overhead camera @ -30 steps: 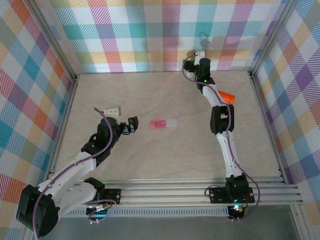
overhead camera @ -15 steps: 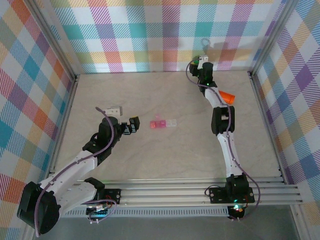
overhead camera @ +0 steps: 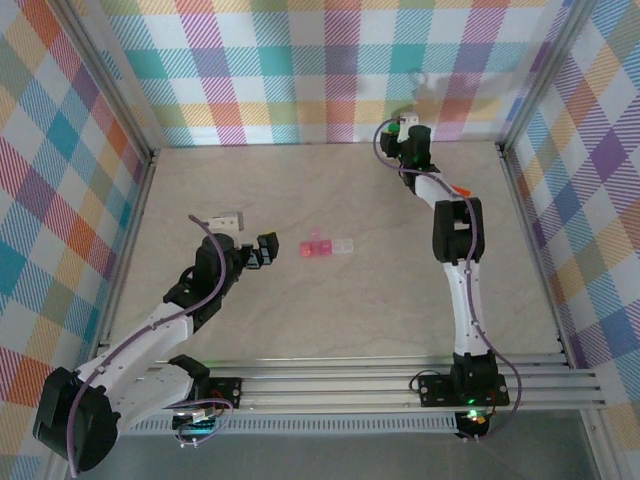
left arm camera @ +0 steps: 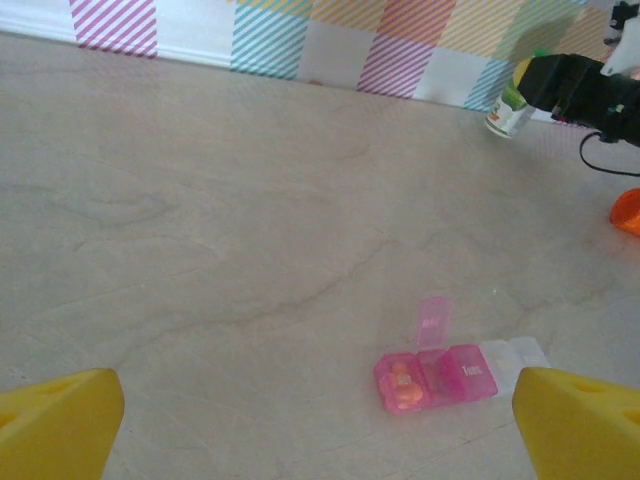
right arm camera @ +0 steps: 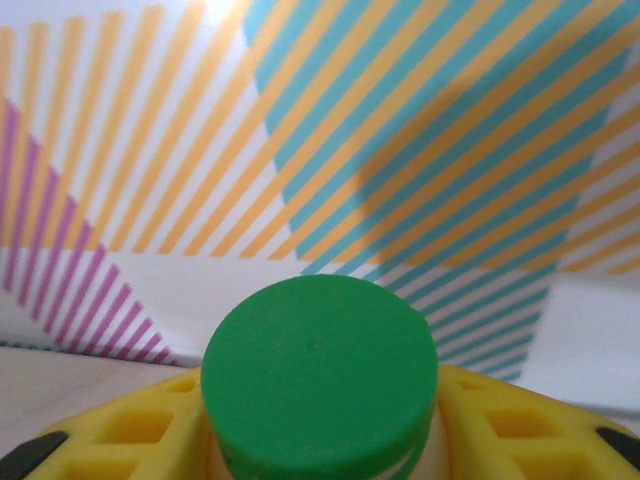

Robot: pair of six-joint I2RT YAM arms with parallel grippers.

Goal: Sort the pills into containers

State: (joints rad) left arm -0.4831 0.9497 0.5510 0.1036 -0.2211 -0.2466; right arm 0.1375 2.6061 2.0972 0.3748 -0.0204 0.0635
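In the right wrist view my right gripper (right arm camera: 320, 455) is shut on the white bottle with a green round cap (right arm camera: 320, 375), a yellow finger (right arm camera: 115, 430) on each side, close to the striped back wall. The left wrist view shows that bottle (left arm camera: 508, 108) far off by the wall and the orange vial (left arm camera: 628, 212) at the right edge. A slim pink see-through pill box (left arm camera: 437, 375) lies on the table with one lid up and orange pills (left arm camera: 403, 386) in one compartment. My left gripper (left arm camera: 320, 440) hovers open short of it. From above, the pill box (overhead camera: 327, 246) lies right of the left gripper (overhead camera: 265, 247).
The right arm (overhead camera: 455, 240) stretches from the near rail to the back wall and covers most of the orange vial (overhead camera: 462, 190). Checked walls close the table (overhead camera: 330, 320) on three sides. Clear compartments (left arm camera: 520, 355) continue the pill box to the right.
The right arm has shifted only a little by the back wall, its forearm now covering most of the orange vial. The left arm has barely moved.
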